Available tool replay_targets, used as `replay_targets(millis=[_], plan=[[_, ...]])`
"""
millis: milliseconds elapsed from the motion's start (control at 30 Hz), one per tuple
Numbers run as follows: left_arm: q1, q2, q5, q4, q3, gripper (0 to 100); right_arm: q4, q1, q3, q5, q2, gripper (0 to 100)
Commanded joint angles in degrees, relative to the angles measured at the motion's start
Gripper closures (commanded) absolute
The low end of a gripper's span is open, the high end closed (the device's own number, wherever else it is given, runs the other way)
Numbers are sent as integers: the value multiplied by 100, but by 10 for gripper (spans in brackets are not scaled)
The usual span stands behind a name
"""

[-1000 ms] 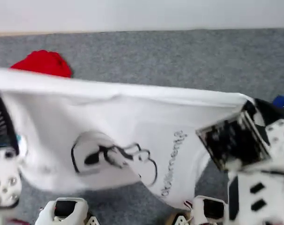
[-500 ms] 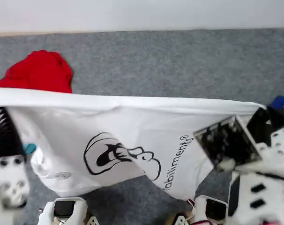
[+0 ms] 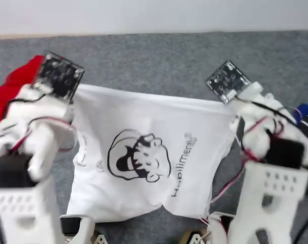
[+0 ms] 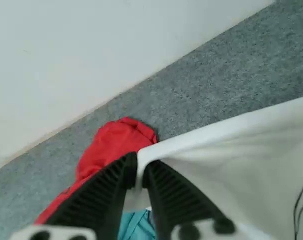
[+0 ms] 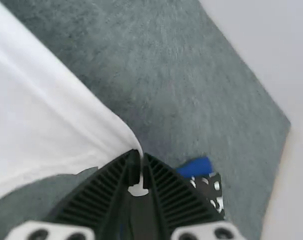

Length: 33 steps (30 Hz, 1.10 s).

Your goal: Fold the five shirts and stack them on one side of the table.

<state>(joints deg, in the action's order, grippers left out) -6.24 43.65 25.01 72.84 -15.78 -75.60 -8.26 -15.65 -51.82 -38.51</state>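
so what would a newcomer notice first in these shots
The big white cloth shirt with a black cartoon print stands out, spread across the middle of the grey carpeted table. The left gripper and right gripper each pinch a far corner of it, jaws shut on the hem. A crumpled red shirt lies beside the left arm.

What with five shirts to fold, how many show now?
5: white shirt held by left tool and right tool, red shirt beside the left, teal piece close by it, blue piece near the right, black one with white print by it.
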Motion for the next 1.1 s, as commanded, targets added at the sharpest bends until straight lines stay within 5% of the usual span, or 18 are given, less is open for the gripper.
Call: replay_targets(millis=[0,333,800,1067], plan=[[26,-308,176,-1653,-1015,995,1103,-13,-185,-44,549,988],[114,-2716,325,-3745,-453,995,3398,-13,686,-53,2791,988],[70,-6180,334,-3763,3881,995,3873,303,5556,-607,6791,988],[105,-7077,334,-2884,5323,995,3371,435,6365,-774,7424,988]])
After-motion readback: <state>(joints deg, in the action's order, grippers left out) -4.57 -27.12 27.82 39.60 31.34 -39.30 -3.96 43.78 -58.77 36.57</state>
